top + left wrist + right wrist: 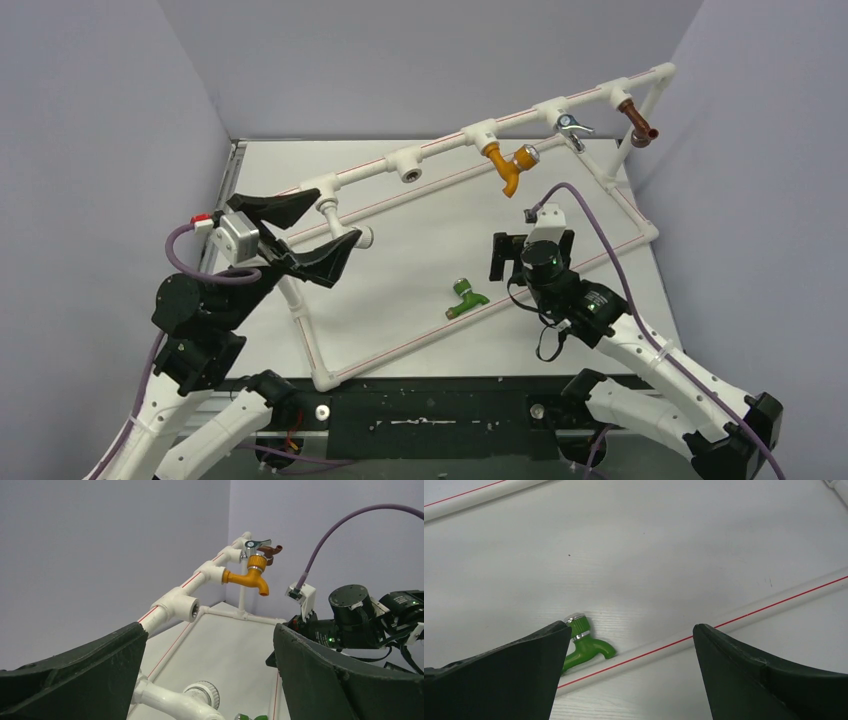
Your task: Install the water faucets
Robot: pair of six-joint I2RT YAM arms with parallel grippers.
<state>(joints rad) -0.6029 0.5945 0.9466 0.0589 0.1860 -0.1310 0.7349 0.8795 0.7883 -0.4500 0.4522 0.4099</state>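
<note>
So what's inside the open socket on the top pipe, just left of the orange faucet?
The open socket holds no faucet: only a metallic ring shows at its mouth. Deeper in, the bore is dark and cannot be seen.

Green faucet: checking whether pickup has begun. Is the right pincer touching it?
Apart. The top view shows the green faucet lying flat, with a strip of bare table between it and the open right pincer.

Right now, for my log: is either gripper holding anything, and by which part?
Nothing held; left gripper and right gripper both open; green faucet lies loose.
</note>
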